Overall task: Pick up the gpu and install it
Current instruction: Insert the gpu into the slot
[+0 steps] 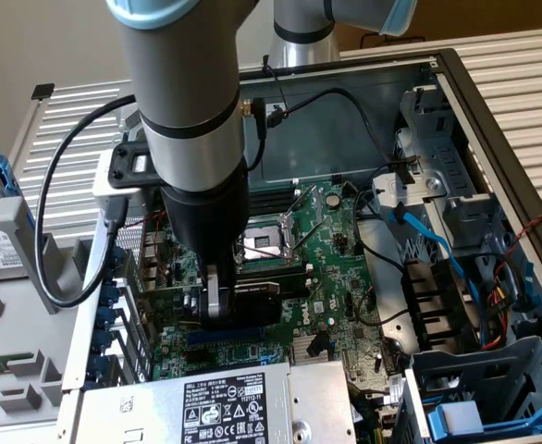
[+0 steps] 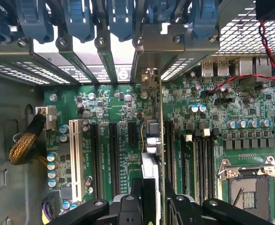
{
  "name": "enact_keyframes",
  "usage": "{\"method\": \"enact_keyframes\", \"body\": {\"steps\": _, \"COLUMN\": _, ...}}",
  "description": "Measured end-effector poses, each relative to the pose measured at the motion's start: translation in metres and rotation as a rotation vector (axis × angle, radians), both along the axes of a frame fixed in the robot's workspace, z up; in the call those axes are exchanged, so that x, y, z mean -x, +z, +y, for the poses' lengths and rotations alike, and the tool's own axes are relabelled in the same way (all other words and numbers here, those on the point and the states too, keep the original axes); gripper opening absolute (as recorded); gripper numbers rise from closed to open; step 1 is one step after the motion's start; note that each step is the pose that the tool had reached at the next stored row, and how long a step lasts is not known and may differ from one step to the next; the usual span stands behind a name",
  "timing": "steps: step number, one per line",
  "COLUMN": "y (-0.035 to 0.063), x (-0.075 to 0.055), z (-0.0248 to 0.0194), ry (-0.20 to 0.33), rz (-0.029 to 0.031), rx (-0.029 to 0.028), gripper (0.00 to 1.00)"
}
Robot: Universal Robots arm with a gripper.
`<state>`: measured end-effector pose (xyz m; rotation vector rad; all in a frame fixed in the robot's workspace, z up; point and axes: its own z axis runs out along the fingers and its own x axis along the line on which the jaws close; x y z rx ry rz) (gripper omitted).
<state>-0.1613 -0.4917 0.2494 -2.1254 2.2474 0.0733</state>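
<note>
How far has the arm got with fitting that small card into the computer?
Done: the pickup. The end effector grips the gpu, a flat card with a black shroud, edge-on in the wrist view. In hand: it holds the card low over the large green motherboard, its silver bracket toward the rear slots. Left: seating; I cannot tell whether the card is in a slot yet.

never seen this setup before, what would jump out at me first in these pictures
The big grey robot arm reaches down into the open computer case, its gripper closed on the gpu, a flat card with a black shroud held edge-on over the large green motherboard. On the exterior view's right, bright blue cables run past the metal drive cage. In the wrist view, the card lines up among long black expansion slots.
</note>
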Motion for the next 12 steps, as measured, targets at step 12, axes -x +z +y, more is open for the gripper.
{"method": "enact_keyframes", "body": {"steps": 12, "y": -0.0016, "x": 0.0004, "z": 0.0000, "ry": 0.000, "rz": -0.0015, "rx": 0.0000, "gripper": 0.28}}
